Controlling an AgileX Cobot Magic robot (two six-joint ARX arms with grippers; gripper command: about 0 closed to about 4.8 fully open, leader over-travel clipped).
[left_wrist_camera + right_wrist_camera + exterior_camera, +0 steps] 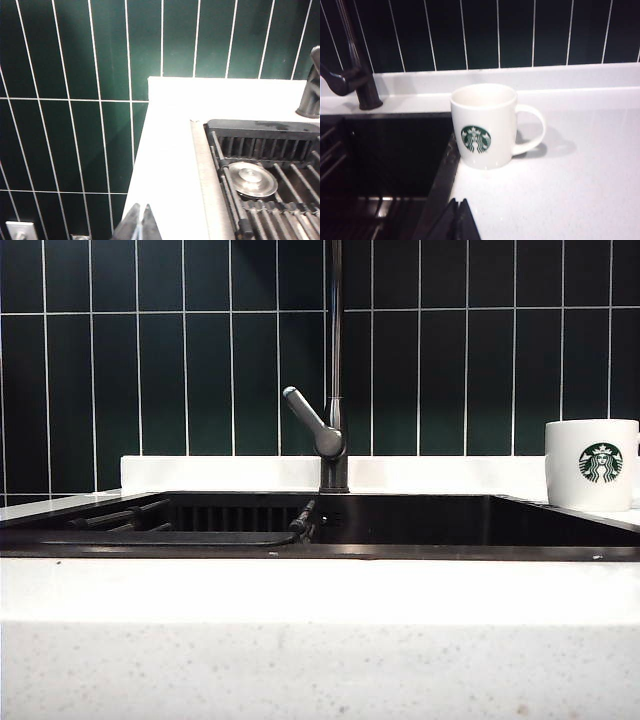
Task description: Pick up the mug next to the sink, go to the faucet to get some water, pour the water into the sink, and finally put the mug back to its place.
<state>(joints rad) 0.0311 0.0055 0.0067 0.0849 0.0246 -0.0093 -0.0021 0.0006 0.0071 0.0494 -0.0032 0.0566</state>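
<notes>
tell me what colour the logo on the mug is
Green, on the white mug; the right wrist view shows it best.

Little of the robot shows. In the left wrist view, the left gripper [138, 225] appears only as two dark, nearly black fingers [129, 227], flat-sided and tapering to pointed tips pressed together. A thin pale strand, perhaps a cable or a light edge, runs along the seam between them. In the right wrist view, the right gripper [457, 220] looks alike: two matte black wedge-shaped fingers [446, 225] meeting at a narrow point, with no visible screws or markings. Neither arm appears in the exterior view.
</notes>
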